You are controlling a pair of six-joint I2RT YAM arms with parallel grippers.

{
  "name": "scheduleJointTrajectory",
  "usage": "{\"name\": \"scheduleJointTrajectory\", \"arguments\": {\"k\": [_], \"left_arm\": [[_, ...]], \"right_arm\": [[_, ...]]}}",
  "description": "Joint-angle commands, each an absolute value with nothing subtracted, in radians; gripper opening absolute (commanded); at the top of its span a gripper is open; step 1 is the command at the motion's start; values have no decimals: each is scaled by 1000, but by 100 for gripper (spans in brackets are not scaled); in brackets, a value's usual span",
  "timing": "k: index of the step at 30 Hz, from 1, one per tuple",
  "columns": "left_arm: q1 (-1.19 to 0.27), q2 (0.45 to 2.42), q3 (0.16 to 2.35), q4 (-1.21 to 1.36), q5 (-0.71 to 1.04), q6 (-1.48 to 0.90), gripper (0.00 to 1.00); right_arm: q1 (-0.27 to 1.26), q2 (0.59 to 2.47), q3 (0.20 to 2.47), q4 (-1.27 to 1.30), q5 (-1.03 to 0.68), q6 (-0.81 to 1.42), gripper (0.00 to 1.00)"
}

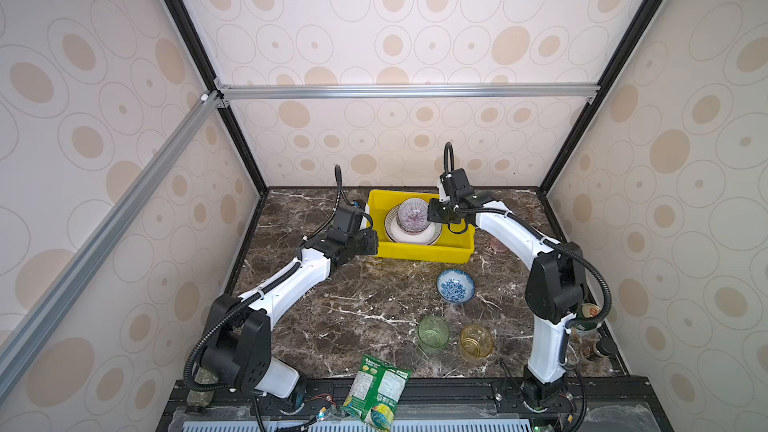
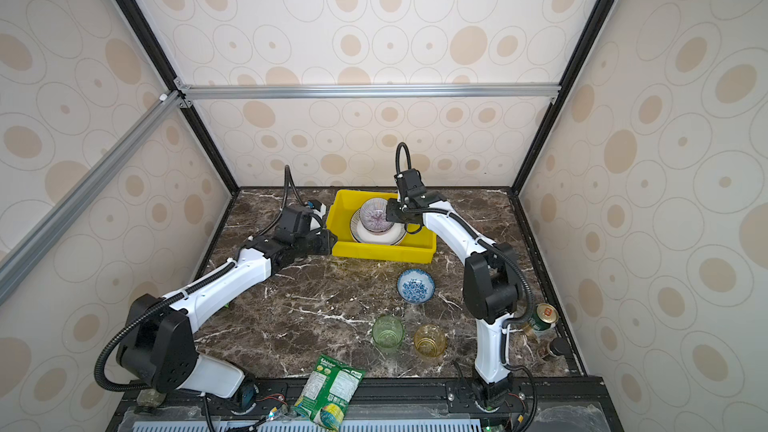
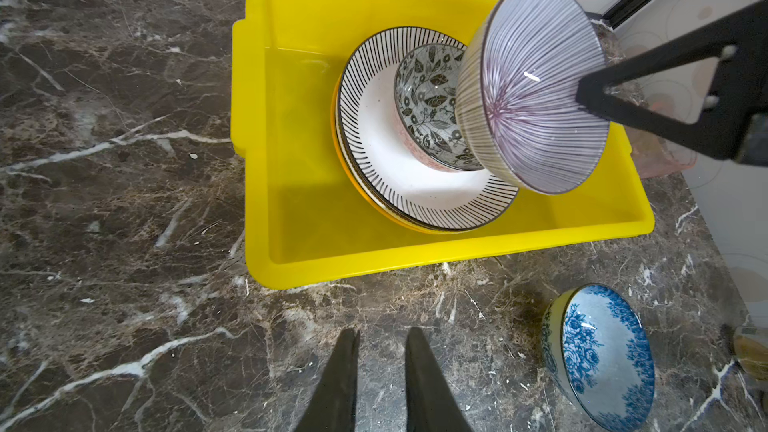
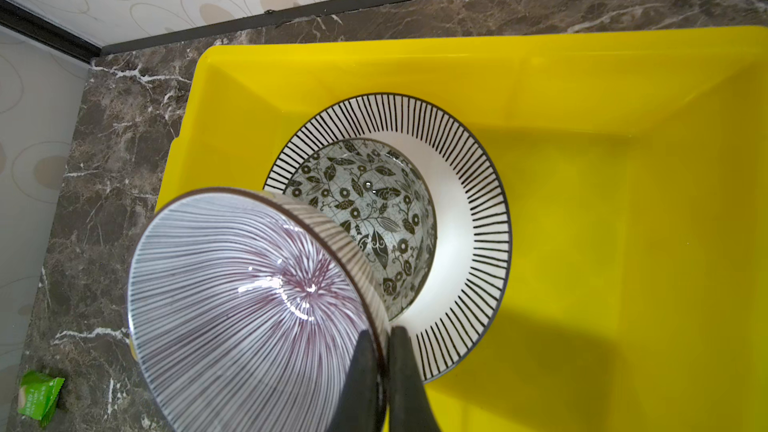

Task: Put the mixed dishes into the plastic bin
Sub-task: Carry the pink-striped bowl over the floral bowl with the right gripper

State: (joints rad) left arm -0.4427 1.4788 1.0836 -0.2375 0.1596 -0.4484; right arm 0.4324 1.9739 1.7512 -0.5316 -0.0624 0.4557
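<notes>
- Yellow bin [image 3: 299,184]: a striped plate [image 4: 478,209] lies inside it, with a leaf-patterned bowl [image 4: 365,209] sitting on the plate.
- Purple-striped bowl [image 4: 249,309]: it hangs tilted above the bin, over that stack, and my right gripper [image 4: 382,334] pinches its rim.
- Best next, I judge: level it, centre it over the leaf-patterned bowl, lower it until seated, then release.
- Left gripper [image 3: 382,334]: narrowly parted, empty, just outside the bin.

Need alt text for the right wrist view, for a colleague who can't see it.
The right gripper pinches the rim of a purple-striped bowl, tilted above the yellow bin. Below it, a leaf-patterned bowl sits in a black-striped plate inside the bin.
</notes>
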Motion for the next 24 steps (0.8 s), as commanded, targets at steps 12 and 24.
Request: {"name": "scheduleJointTrajectory", "arguments": {"k": [12,24], "left_arm": [[-432,1474,1075,-202,187,-454,21],[-425,1482,1075,-213,186,-448,21]], "right_arm": [[440,2061,1863,-500,-25,458,0],[431,2121,1928,-535,-18,473,0]]}}
